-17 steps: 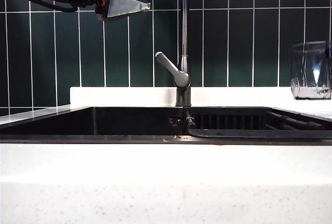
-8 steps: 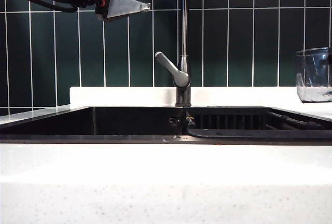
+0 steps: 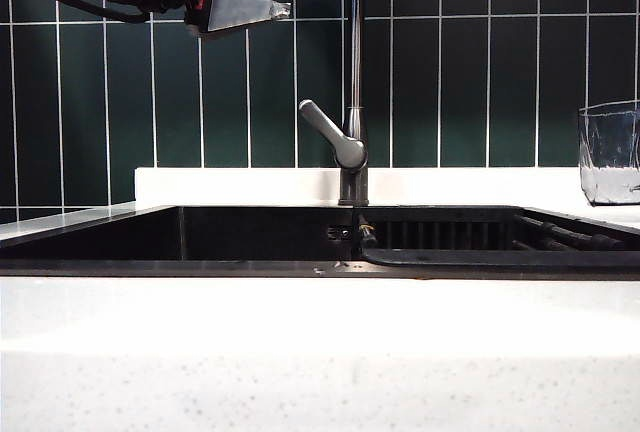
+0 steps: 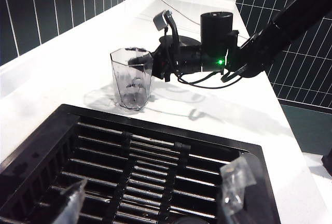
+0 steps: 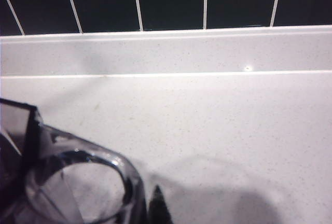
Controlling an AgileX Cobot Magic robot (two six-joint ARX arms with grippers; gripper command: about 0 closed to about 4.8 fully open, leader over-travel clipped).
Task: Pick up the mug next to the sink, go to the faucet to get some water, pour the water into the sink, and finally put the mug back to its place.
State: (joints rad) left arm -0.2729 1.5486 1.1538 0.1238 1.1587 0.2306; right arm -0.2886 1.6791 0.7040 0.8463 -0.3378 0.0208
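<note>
Mug (image 4: 132,79): clear faceted glass tumbler, upright, mouth up, base at or just above the white speckled counter beside the sink; whether it touches the counter cannot be told. Seen at the right edge of the exterior view (image 3: 610,152).
Faucet (image 3: 353,82): tall slim grey metal pipe on a dark cylindrical base behind the basin; rounded lever handle angled up to the left.
Sink (image 3: 250,237): wide black rectangular basin framed by white speckled stone; dark slatted rack (image 4: 140,169) fills its right part.
</note>
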